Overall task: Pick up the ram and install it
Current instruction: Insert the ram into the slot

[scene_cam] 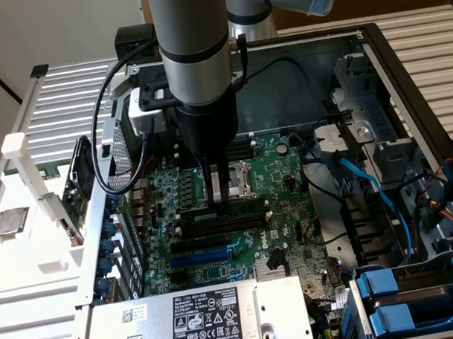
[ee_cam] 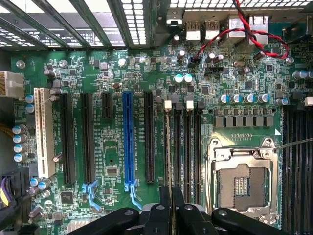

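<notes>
1. White slatted surface (scene_cam: 61, 108) lies under and around an open computer case (scene_cam: 401, 67), with cardboard brown behind it.
2. At the exterior view's left, a white rack (scene_cam: 25, 169) stands beside the case, and a square silver chip (scene_cam: 10, 222) rests on it, well apart from the arm.
3. Inside the case lies the green motherboard (scene_cam: 287, 190). A silver box with a printed label (scene_cam: 209, 315) sits along the near edge.
4. Near the middle, the grey arm (scene_cam: 192, 44) comes straight down, and its gripper (scene_cam: 222, 203) reaches the bank of memory slots (scene_cam: 228, 225) just beside the processor socket (scene_cam: 238, 180).
5. In the wrist view, the fingers (ee_cam: 159, 215) are clenched on the ram (ee_cam: 169, 147), seen edge-on as a thin pale strip. It stands along the slot of the four that is farthest from the socket. Whether it is fully seated cannot be told.
6. Toward the exterior view's right, a blue cable (scene_cam: 368, 187) runs over the drive bays, and blue latches (scene_cam: 383, 298) sit at the near corner.
</notes>
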`<state>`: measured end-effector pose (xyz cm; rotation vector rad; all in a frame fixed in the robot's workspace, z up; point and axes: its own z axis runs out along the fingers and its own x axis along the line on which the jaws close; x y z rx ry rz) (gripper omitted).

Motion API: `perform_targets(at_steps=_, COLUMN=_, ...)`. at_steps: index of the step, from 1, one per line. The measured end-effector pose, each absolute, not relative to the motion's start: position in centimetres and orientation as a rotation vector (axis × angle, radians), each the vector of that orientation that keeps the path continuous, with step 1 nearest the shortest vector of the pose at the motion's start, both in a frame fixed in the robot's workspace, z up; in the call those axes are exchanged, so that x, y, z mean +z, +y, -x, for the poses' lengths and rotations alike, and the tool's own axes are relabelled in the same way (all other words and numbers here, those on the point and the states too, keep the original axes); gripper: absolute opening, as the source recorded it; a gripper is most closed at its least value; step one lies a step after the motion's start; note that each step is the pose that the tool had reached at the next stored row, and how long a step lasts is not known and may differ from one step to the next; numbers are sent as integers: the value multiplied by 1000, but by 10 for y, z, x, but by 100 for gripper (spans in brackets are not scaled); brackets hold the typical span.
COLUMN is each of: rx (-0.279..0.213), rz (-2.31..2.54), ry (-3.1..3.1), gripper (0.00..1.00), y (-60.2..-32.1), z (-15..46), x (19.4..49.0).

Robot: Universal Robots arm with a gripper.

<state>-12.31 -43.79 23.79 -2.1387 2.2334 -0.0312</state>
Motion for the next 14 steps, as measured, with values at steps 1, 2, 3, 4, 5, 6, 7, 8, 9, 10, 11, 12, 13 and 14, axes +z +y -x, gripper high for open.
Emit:
perform_targets(at_steps=1, rx=-31, rz=2138, ry=2234, gripper=13, y=-438, z=123, x=238)
perform_targets(at_steps=2, rx=-31, rz=2138, ry=2234, gripper=13, y=-438, z=123, x=238)
perform_targets(at_steps=3, rx=-31, rz=2138, ry=2234, gripper=13, y=-438, z=123, x=237)
perform_targets(at_steps=4, rx=-31, rz=2138, ry=2234, gripper=13, y=-438, z=123, x=237)
perform_targets(at_steps=5, rx=-31, rz=2138, ry=2234, gripper=13, y=-438, z=123, x=237)
perform_targets(at_steps=6, rx=-31, rz=2138, ry=2234, gripper=13, y=-438, z=123, x=237)
perform_targets(at_steps=7, rx=-31, rz=2138, ry=2234, gripper=13, y=-438, z=123, x=237)
perform_targets(at_steps=8, rx=-31, rz=2138, ry=2234, gripper=13, y=-438, z=123, x=237)
perform_targets(at_steps=9, rx=-31, rz=2138, ry=2234, gripper=13, y=-438, z=123, x=237)
perform_targets(at_steps=10, rx=-31, rz=2138, ry=2234, gripper=13, y=-438, z=123, x=237)
perform_targets(at_steps=11, rx=-31, rz=2137, ry=2235, gripper=13, y=-438, z=123, x=236)
perform_targets(at_steps=12, rx=-31, rz=2137, ry=2235, gripper=13, y=-438, z=124, x=236)
perform_targets(at_steps=13, rx=-31, rz=2137, ry=2236, gripper=13, y=-438, z=124, x=236)
perform_targets(at_steps=14, rx=-31, rz=2136, ry=2236, gripper=13, y=-438, z=124, x=236)
